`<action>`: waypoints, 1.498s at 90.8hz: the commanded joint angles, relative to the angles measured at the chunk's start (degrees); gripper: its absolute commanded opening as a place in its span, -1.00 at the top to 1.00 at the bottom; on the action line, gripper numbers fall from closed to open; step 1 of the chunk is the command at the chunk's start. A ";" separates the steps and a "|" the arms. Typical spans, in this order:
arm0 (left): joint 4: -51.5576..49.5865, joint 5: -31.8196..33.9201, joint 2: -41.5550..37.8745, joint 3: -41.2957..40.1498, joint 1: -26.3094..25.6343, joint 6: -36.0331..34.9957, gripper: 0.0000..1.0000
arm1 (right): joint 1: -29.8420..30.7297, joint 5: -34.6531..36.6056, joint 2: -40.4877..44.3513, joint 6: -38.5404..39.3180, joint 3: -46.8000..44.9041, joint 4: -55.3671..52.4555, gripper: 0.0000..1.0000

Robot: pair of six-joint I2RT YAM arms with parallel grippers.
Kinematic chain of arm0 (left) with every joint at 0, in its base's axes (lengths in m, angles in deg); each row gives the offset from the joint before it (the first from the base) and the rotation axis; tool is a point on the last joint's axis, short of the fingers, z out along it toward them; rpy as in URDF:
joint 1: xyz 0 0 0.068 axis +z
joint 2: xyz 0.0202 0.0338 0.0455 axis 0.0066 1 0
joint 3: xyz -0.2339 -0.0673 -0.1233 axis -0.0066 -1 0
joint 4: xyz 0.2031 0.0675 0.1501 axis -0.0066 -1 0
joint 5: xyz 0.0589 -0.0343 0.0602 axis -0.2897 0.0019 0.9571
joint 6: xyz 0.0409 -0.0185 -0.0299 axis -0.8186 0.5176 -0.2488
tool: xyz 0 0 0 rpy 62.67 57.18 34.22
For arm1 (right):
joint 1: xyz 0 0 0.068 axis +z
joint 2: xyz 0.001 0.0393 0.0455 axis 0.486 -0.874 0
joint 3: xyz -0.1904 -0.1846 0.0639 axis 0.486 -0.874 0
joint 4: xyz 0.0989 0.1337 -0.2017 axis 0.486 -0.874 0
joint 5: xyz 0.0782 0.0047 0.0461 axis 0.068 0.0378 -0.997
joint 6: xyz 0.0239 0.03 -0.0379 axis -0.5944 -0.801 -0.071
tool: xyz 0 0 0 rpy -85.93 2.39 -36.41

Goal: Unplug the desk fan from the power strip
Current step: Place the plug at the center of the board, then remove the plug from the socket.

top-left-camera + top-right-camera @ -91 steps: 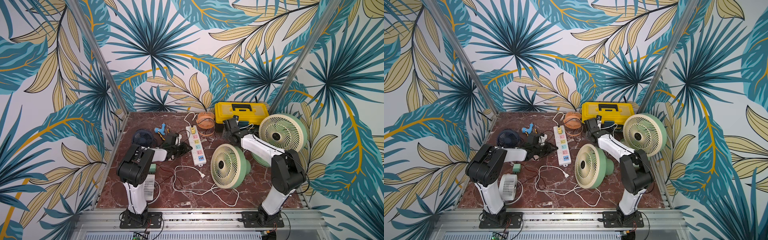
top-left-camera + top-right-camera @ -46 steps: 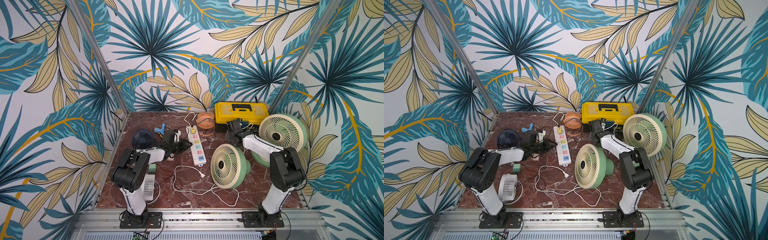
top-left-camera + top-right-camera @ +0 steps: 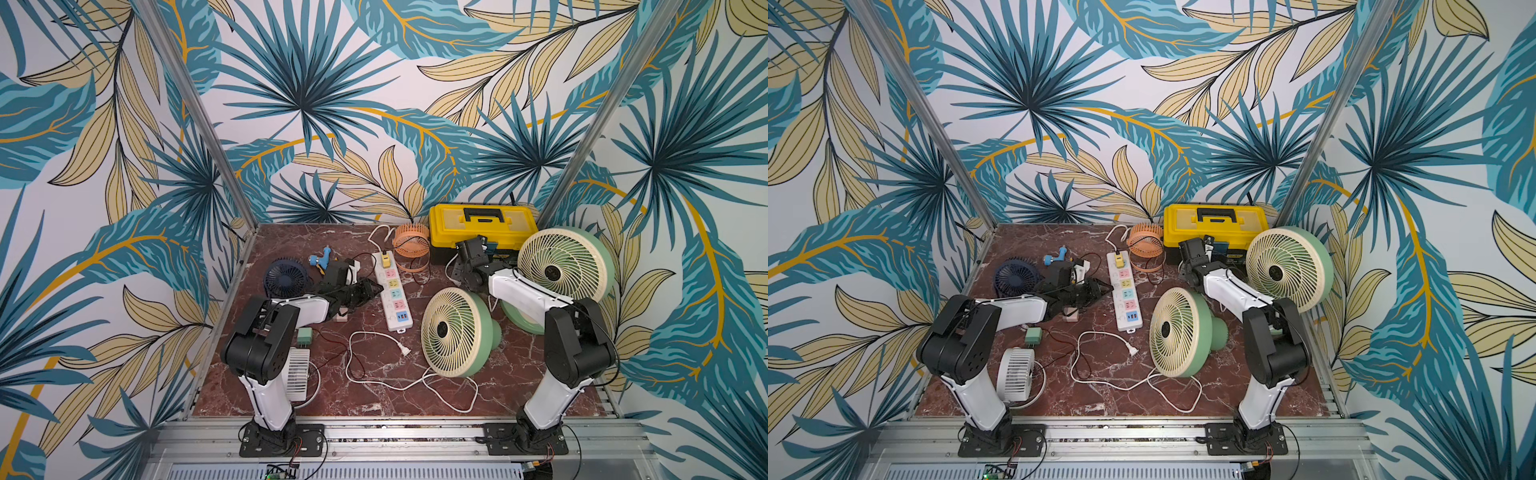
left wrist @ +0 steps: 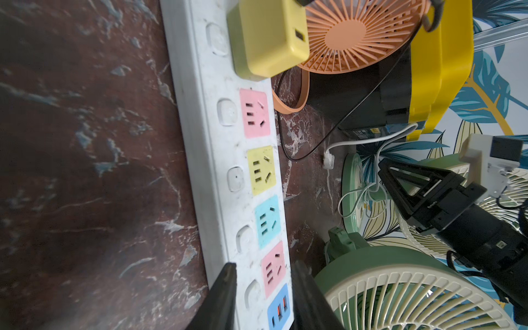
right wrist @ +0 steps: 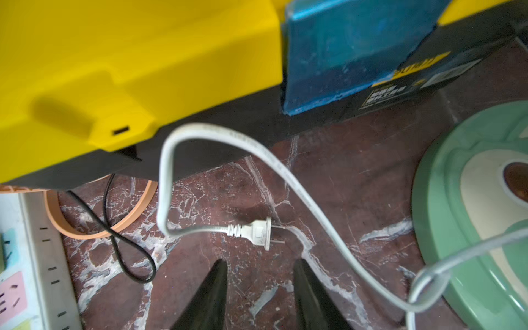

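Since a second ago my right gripper (image 5: pixel 258 297) has parted and the white plug (image 5: pixel 257 230) lies loose on the marble floor (image 5: pixel 357 177) ahead of its spread fingers. My left gripper (image 4: pixel 263 297) hovers part open just over the power strip (image 3: pixel 392 293), near the USB end; strip mid-floor, long axis front-to-back, corded end toward the back wall.

Both top views look steeply down from high at the front, facing twelve o'clock; the left wrist view skims the power strip (image 4: pixel 228 160) closely; the right wrist view hangs near the toolbox (image 5: pixel 137 65).
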 commanded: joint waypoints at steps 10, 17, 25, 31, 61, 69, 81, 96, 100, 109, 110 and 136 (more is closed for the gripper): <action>1.52 -1.24 -1.37 -0.71 0.46 0.07 0.26 | 0.70 -0.07 5.02 0.79 -0.17 -3.71 0.05; 1.69 -1.39 -1.59 -0.71 0.41 0.06 0.26 | 1.30 0.01 5.93 1.16 0.47 -4.51 0.04; 2.06 -1.71 -1.66 -0.75 0.42 0.26 0.26 | 2.27 -0.01 6.58 1.98 1.58 -5.11 -0.01; 2.43 -1.99 -1.58 -0.79 0.41 0.38 0.26 | 3.17 0.12 6.54 3.15 3.27 -5.91 -0.03; 4.67 -2.56 -2.05 -1.41 0.63 1.34 0.26 | 9.67 -2.63 1.62 8.55 11.19 -5.11 -0.08; 4.59 -2.11 -2.63 -1.13 0.99 1.31 0.27 | 11.56 -6.15 -0.27 9.80 12.09 -3.09 -0.14; 0.40 0.07 -3.69 1.98 1.09 -2.15 0.26 | 13.58 -10.73 -3.27 8.80 13.11 -1.38 -0.15; -10.29 7.81 -4.47 8.15 0.47 -7.78 0.25 | 16.36 -10.55 -7.57 7.39 14.66 -1.09 -0.15; -12.98 10.05 -4.37 9.94 -0.15 -9.05 0.25 | 16.94 -10.13 -8.78 6.81 15.02 -1.08 -0.15; -17.71 15.22 -3.64 13.59 -1.58 -10.51 0.25 | 18.15 -9.12 -11.46 5.42 16.27 -1.06 -0.14; -17.98 15.65 -3.49 13.87 -1.73 -10.56 0.25 | 18.25 -9.08 -11.77 5.31 16.44 -1.03 -0.14; -17.93 15.39 -0.10 15.57 -2.99 -7.89 0.23 | 20.15 -5.97 -18.53 2.57 19.53 3.47 -0.14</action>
